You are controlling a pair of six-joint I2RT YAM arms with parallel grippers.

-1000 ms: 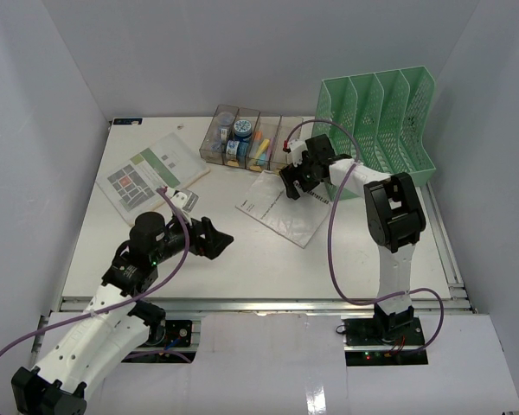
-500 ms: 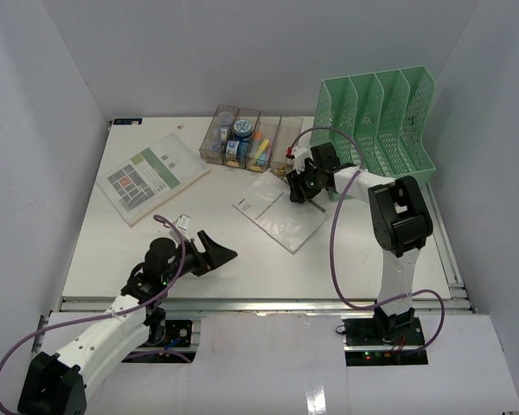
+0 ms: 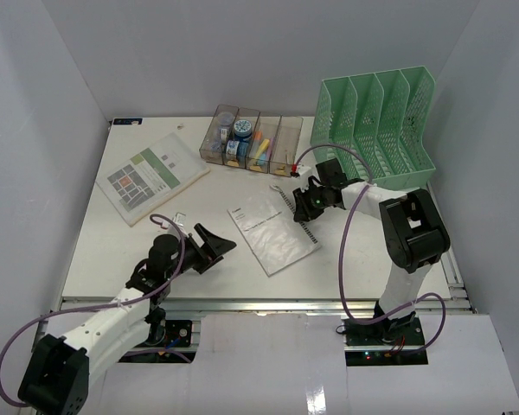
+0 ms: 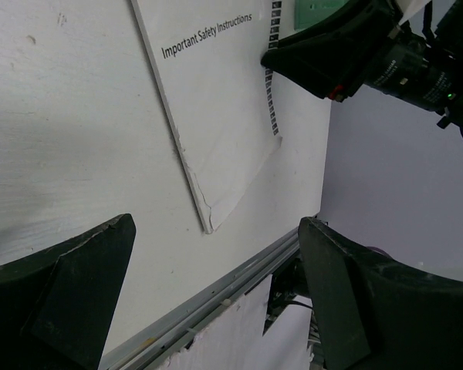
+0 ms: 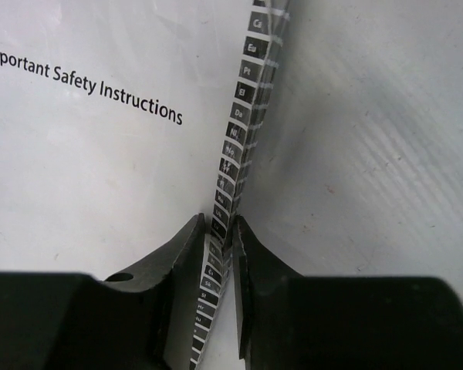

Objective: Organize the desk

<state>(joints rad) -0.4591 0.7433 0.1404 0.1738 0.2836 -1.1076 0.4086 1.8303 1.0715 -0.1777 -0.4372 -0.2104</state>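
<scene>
Right claw (image 5: 225,231): nearly closed, its two black fingers (image 5: 181,262) pinching the tabbed edge of a thin white booklet (image 5: 85,154).
Left claw (image 4: 216,223): spread wide and holding nothing. Its tips do not touch the surface.
Right arm: reaches forward and bends back toward the middle, with the wrist low so the claw meets the booklet's far right edge.
Left arm: stretched low from its base, the claw pointing at the booklet's near corner but apart from it.
Writing: "Important Safety Instructions" is printed on the booklet cover. A strip of small black tabs with two-letter codes runs along the pinched edge, and most are too small to read.
Desk (image 3: 112,251): white top lying under both claws. Its silver rail is on the near side, behind the left claw.
File rack (image 3: 376,121): green mesh, just beyond the right claw and to its right.
Bins (image 3: 251,138): a clear row beyond the right claw, to its left.
Second booklet (image 3: 151,177): green and grey cover, well beyond the left claw.
</scene>
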